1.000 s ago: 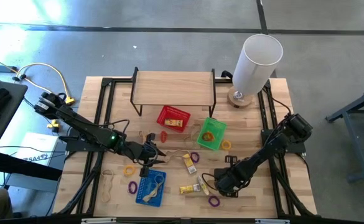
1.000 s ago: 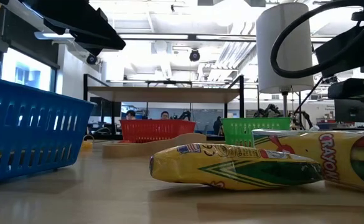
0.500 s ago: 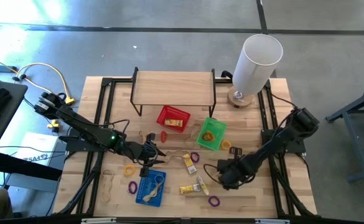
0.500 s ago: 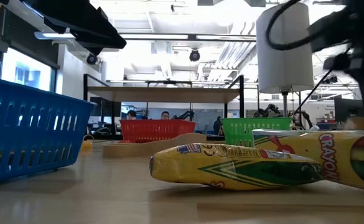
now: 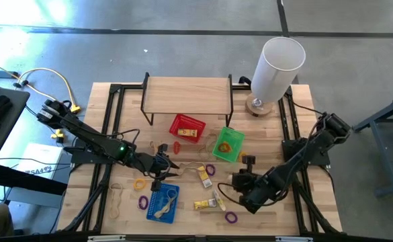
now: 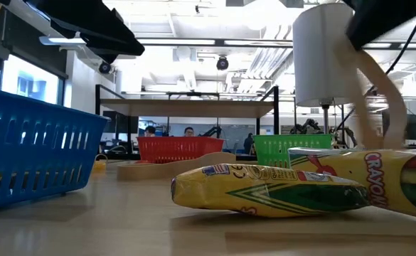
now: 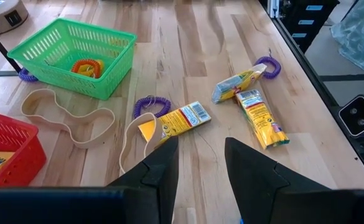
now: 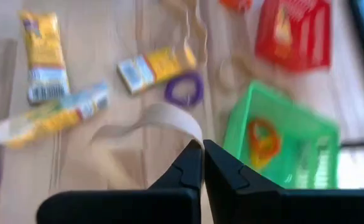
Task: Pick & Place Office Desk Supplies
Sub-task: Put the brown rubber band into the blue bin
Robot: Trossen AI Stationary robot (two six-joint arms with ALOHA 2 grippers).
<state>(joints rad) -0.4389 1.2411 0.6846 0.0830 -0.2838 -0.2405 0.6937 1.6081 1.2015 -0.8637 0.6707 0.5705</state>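
The office desk supplies lie scattered on the wooden table: yellow crayon packs (image 5: 205,204) (image 7: 180,120), purple loops (image 5: 231,217), a yellow loop (image 5: 140,183) and pale tan bands (image 7: 70,118). My right gripper (image 8: 200,149), near the table's right front (image 5: 238,181), is shut on a pale tan band (image 8: 160,118), which also shows hanging in the low view (image 6: 378,92). My left gripper (image 7: 200,168) hovers open above the table's left middle (image 5: 162,165) with nothing between its fingers. My right gripper pinches the tan band between its two fingers at the top of its loop (image 8: 194,134). The fingers slant down from the table's right side. The band hangs slack below them as a curved strip; the crayon pack hides its lower end (image 6: 400,142) in the low view.
A green basket (image 5: 228,143) holds an orange loop (image 7: 87,65). A red basket (image 5: 186,128) holds a crayon pack, and a blue basket (image 5: 163,202) stands near the front. A wooden shelf (image 5: 187,94) and a tall white cylinder (image 5: 275,67) stand at the back.
My right gripper has risen from the table and tipped from pointing steeply down to a shallower slant, staying shut. The tan band has come up with it and now hangs in the low view, where it did not show before.
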